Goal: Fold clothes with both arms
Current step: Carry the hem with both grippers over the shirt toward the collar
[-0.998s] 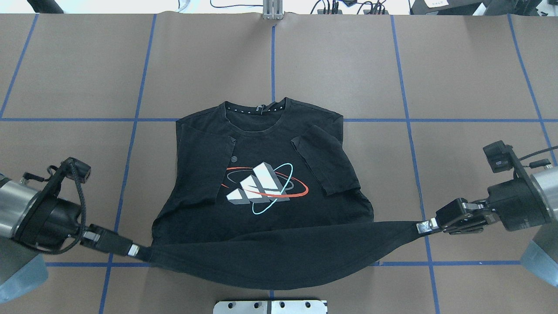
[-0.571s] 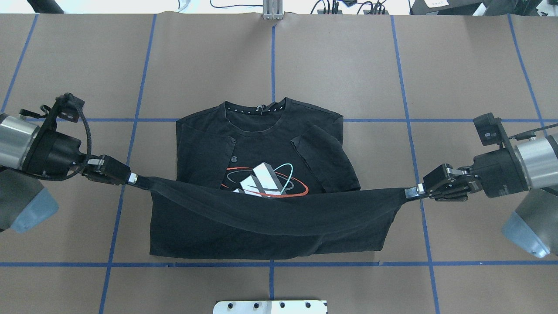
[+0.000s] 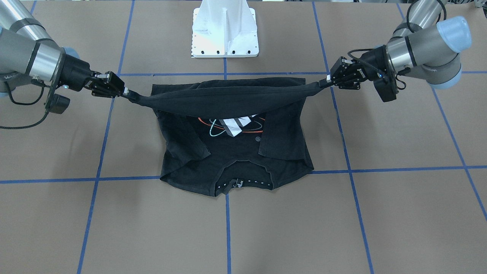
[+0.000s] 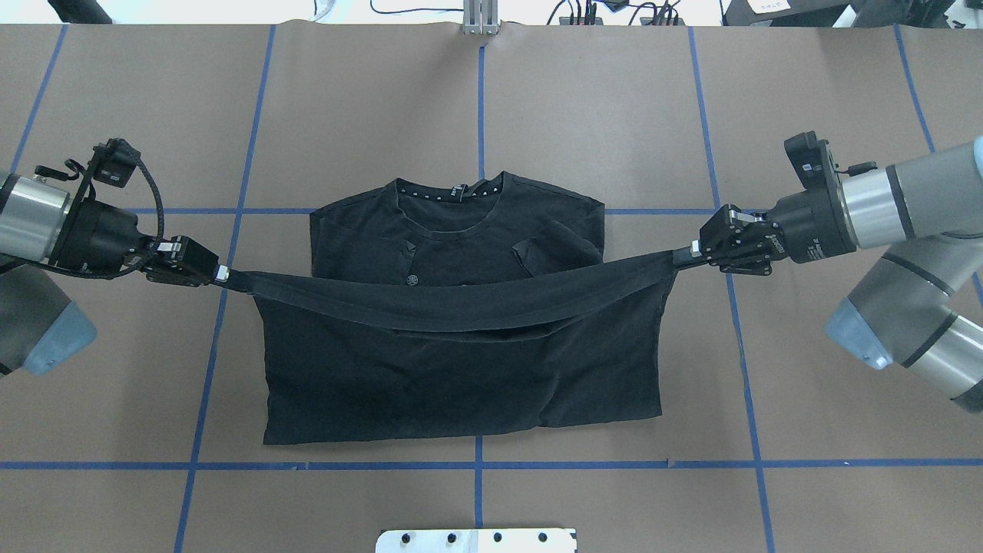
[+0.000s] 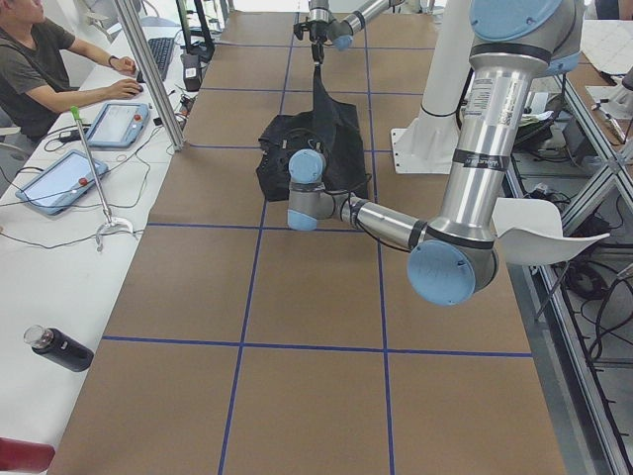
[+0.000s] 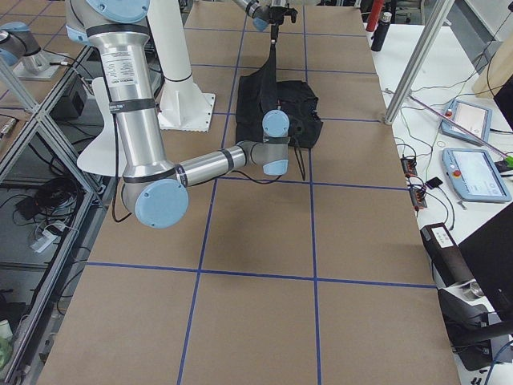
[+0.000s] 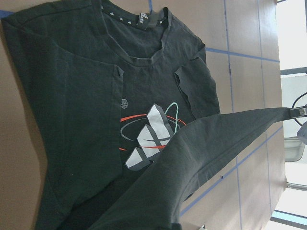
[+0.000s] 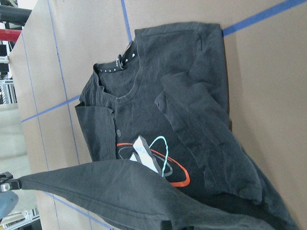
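1. Where the table lies nearest the pedestal base, I see the black T-shirt, its folded edge toward that base.
2. Beyond the fold, my left gripper and right gripper are each clamped on a hem corner, the hem stretched between them above the shirt.
3. Farthest from the base lies the collar.

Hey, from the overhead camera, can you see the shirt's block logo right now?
No, the lifted hem of the black T-shirt, stretched between the left gripper and right gripper, covers the logo there.
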Tool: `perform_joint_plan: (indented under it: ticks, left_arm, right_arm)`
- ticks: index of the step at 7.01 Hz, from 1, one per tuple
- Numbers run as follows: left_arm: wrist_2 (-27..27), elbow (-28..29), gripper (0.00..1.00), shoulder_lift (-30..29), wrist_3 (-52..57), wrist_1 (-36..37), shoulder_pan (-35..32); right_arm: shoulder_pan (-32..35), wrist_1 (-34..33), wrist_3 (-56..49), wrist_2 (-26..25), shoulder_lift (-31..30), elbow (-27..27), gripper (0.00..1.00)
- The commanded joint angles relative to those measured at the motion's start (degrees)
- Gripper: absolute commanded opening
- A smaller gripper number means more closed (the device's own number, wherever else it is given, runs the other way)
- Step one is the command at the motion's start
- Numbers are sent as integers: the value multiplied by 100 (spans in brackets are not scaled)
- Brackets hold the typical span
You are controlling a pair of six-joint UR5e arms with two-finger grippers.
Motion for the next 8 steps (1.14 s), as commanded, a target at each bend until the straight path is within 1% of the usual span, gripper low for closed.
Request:
perform_joint_plan:
  ticks: [1, 2, 3, 4, 5, 6, 8]
  left_arm:
    - [173, 492, 0, -313, 202, 37, 6]
    - [173, 781, 0, -594, 202, 107, -20]
    - [416, 906, 0, -675, 220, 152, -29]
    - [654, 1038, 0, -746, 359, 326, -29]
    - [726, 1187, 0, -747, 465, 337, -29]
    - [900, 1319, 0, -747, 466, 337, -38]
    - [1217, 1583, 0, -790, 466, 328, -29]
  right_arm:
    - [90, -7, -7, -284, 121, -291, 0]
    - [99, 19, -173, -434, 121, -474, 0]
    - [116, 19, -296, -462, 129, -546, 0]
    - [134, 10, -297, -584, 269, -694, 0]
    - [134, 10, -297, -620, 549, -1018, 0]
    - [125, -7, -297, -638, 691, -1186, 0]
    - [64, 10, -306, -935, 885, -1581, 0]
